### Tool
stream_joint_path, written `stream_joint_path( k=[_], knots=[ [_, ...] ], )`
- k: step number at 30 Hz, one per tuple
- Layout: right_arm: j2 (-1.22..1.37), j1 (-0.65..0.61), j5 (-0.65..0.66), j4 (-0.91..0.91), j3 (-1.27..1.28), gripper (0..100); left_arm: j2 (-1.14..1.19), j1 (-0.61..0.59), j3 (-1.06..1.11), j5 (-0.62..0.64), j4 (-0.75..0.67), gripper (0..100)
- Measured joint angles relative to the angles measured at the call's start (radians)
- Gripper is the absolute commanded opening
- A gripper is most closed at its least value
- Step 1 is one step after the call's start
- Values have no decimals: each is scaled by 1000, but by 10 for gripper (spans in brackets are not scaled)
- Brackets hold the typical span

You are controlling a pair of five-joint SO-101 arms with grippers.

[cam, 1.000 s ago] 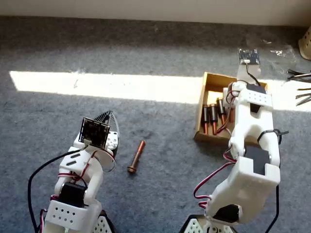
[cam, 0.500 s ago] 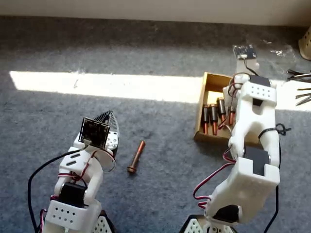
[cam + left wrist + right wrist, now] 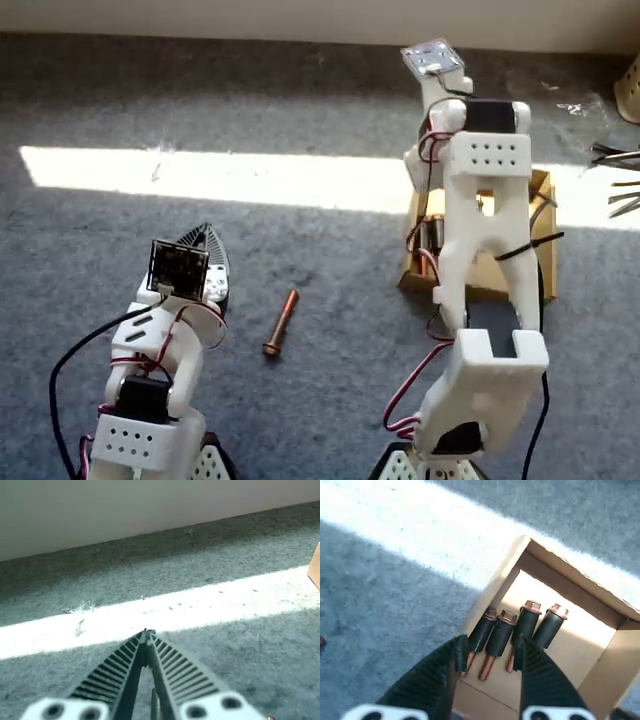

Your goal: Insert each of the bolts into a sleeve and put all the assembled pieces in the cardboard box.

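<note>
A lone copper bolt (image 3: 281, 322) lies on the grey carpet between the two arms, with no sleeve on it. My left gripper (image 3: 210, 240) is held above the carpet just left of the bolt, and its fingers (image 3: 146, 636) are shut with nothing in them. The cardboard box (image 3: 416, 215) sits at the right, partly hidden under my right arm (image 3: 487, 200). In the right wrist view my right gripper (image 3: 492, 640) hangs open and empty above the box (image 3: 496, 586). Several bolts in black sleeves (image 3: 493, 635) lie side by side inside it.
A bright strip of sunlight (image 3: 220, 175) crosses the carpet. Dark thin tools (image 3: 615, 155) and a scrap of clear plastic (image 3: 575, 105) lie at the far right. A pale wall (image 3: 150, 510) borders the carpet at the back.
My right arm has lifted and swung left over the box, its wrist now farther back. The left arm has shifted slightly left. The bolt has not moved.
</note>
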Motion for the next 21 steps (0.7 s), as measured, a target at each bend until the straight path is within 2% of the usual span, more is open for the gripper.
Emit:
stream_joint_path(
  k=[6,10,17,21],
  knots=[
    [0,-91,-25,153,-207,104,0,-109,0,0,0,7],
    [0,-143,-83,169,-304,35,0,-163,0,0,0,7],
    [0,-249,-112,170,-331,31,0,-276,0,0,0,7],
    [0,-331,-222,170,-331,31,0,-341,0,0,0,7]
  ],
)
